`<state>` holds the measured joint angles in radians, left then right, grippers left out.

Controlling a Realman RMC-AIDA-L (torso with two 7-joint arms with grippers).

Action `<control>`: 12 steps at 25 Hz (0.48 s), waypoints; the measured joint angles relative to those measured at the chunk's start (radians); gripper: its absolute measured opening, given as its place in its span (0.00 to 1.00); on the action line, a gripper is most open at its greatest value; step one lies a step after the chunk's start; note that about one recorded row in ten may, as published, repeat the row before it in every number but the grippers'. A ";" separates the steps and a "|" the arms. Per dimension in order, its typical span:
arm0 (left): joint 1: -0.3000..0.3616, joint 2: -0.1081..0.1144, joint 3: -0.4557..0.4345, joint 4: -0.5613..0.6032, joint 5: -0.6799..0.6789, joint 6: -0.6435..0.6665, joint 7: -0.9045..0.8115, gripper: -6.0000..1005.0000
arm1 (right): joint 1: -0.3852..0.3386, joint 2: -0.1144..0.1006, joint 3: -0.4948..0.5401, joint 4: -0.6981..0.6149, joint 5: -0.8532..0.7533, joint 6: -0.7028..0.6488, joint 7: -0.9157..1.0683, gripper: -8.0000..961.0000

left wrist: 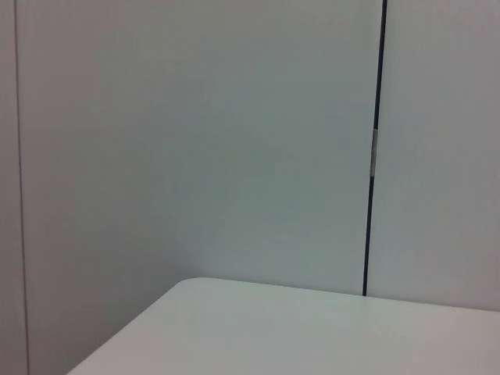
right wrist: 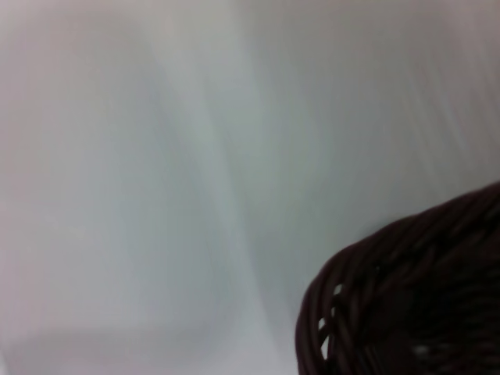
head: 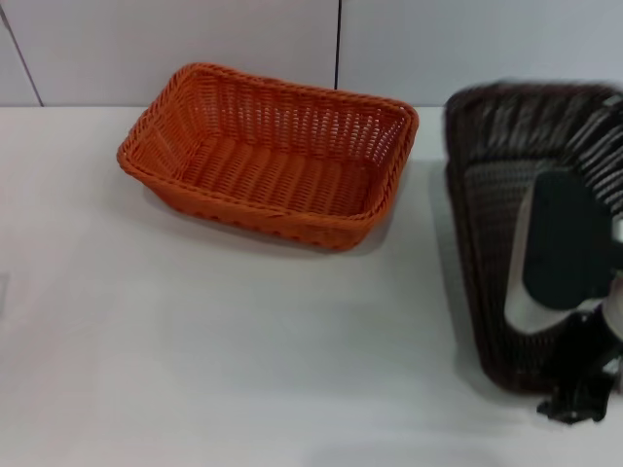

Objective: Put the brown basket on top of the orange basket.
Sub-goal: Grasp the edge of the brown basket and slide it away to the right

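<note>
1. Where things are: the bright orange woven rectangular basket (head: 271, 154) sits flat on the white table (head: 243, 370), towards the back and middle. The dark brown, almost black woven wicker basket (head: 511, 233) is off on the right side, its opening facing mostly up, looks like it's resting on the table with the right gripper (head: 582, 389) still open at its near end. The two baskets are well apart.

2. Fingers: honestly can't tell from the head view how the right gripper's fingers sit on the weave or rim, it's just a dark shape against the basket. The right wrist view only shows a curved bit of the brown braided rim (right wrist: 406, 297). My guess is it's still closing on the rim, but that's a guess.

3. Biggest risk imo: a grip on one edge of a big light basket means it can swing or twist, and slip out.

4. Next risk: coming in tilted, its low corner could catch the orange rim and shove or flip that basket.

5. If it's let go off-centre, it'll sit crooked or slide off.

6. Left arm isn't in the head view; its wrist camera just shows a table corner and the wall panel (left wrist: 195, 141), so no help from there.
</note>
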<state>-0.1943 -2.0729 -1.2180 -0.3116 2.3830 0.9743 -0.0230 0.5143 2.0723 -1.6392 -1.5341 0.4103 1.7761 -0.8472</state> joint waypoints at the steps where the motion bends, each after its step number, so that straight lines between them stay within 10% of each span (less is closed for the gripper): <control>1: -0.002 0.001 -0.001 0.000 -0.001 0.000 0.000 0.77 | 0.001 0.001 -0.011 0.002 0.000 -0.002 -0.003 0.58; 12: -0.008 0.002 -0.001 0.005 -0.001 0.001 0.001 0.77 | 0.030 0.002 0.004 -0.068 0.007 0.011 0.018 0.27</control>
<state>-0.2020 -2.0707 -1.2194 -0.3062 2.3820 0.9756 -0.0216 0.5447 2.0740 -1.6350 -1.6024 0.4176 1.7872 -0.8296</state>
